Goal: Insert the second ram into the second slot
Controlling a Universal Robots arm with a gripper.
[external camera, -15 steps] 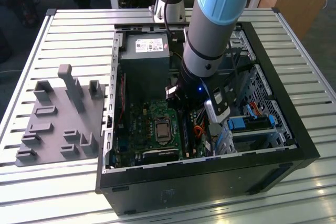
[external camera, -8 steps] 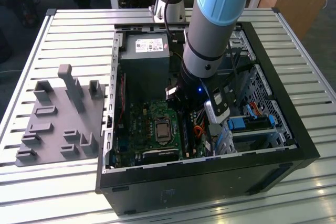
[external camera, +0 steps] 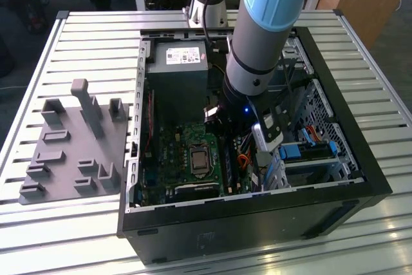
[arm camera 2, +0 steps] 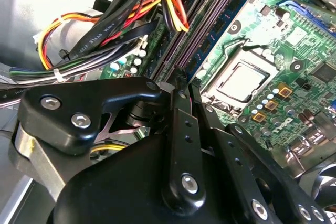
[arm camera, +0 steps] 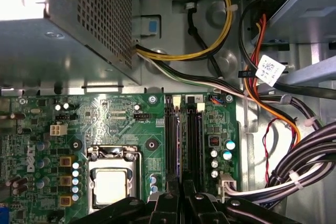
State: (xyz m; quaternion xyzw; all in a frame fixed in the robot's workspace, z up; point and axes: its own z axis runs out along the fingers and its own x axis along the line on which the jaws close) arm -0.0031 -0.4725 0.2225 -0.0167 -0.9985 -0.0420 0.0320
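Observation:
In both wrist views my gripper is down inside the open computer case, over the memory slots beside the processor socket. Its black fingers stand almost together. The second ram shows edge-on as a thin blue-purple strip. It runs from between the fingertips along the second slot from the socket, parallel to the other slots. Past the fingers it is hidden. In the exterior view the arm reaches down into the case and covers the gripper.
Bundles of black, yellow and orange cables hang close beside the slots. The grey power supply fills the case's far left corner. Drive bays with light-blue latches stand on the exterior view's right. A grey parts fixture lies outside on the slatted table.

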